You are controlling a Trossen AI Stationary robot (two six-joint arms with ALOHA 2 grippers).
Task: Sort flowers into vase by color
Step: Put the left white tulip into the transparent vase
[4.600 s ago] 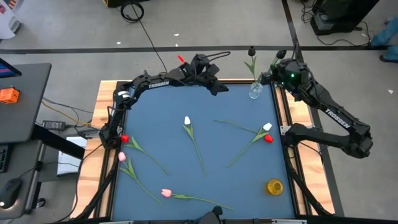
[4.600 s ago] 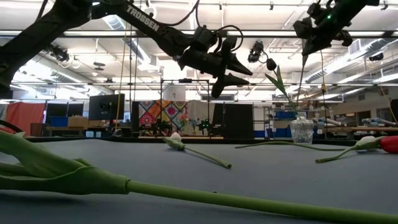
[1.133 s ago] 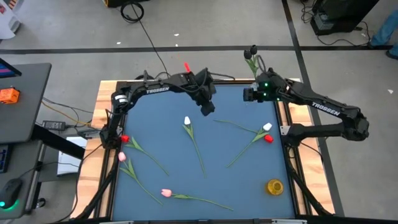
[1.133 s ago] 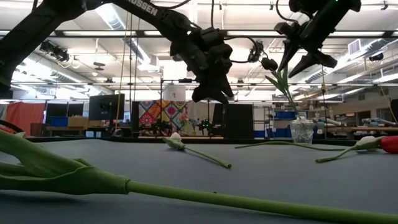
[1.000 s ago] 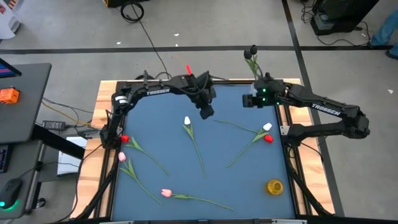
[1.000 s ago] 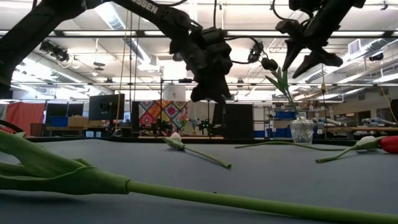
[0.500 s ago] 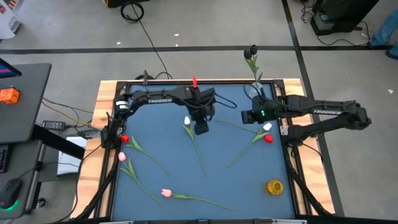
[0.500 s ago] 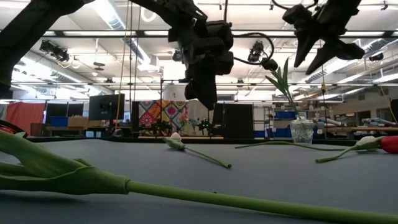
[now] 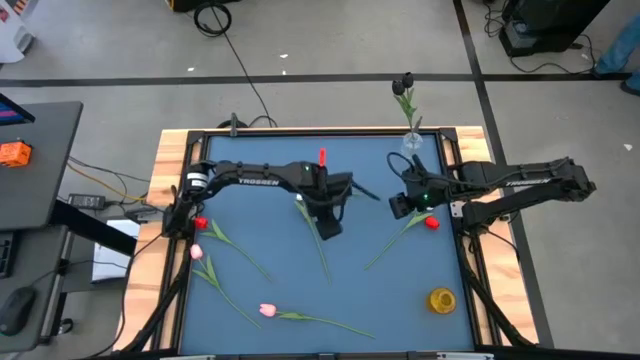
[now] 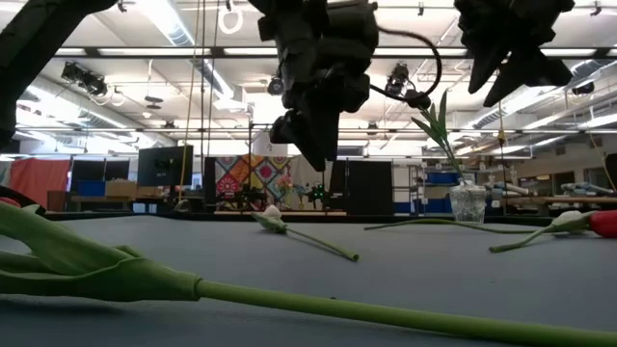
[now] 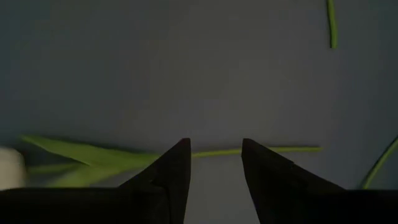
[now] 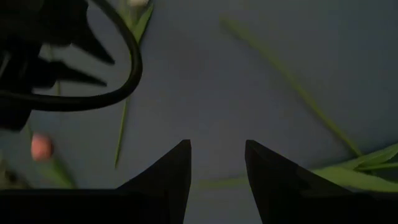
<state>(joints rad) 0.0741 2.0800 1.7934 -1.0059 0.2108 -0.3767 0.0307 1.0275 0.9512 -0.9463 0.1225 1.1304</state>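
Several tulips lie on the blue table point(image 9: 260, 170). A white tulip point(image 10: 273, 216) lies at the middle, and its stem point(image 11: 214, 152) runs toward the near edge. My left gripper point(image 9: 329, 228) hangs open above that stem, both fingers over it, clear of it. A white tulip point(image 9: 430, 204) and a red tulip point(image 9: 433, 222) lie at the right. My right gripper point(image 9: 397, 208) hangs open in the air just left of them. Two black tulips stand in the glass vase point(image 9: 412, 144) at the far right.
A small yellow vase point(image 9: 441, 299) stands at the near right corner. A red tulip point(image 9: 200, 222) and a pink tulip point(image 9: 196, 252) lie at the left edge, another pink tulip point(image 9: 267, 310) near the front. The table has a wooden rim point(image 9: 165, 160).
My left gripper has swung from the far edge toward the near edge and a little left, tipping downward, and now stands over the middle white tulip's stem. My right gripper has swung from beside the glass vase toward the near edge, close to the right-hand tulips. One black tulip has moved from my right gripper into the glass vase.
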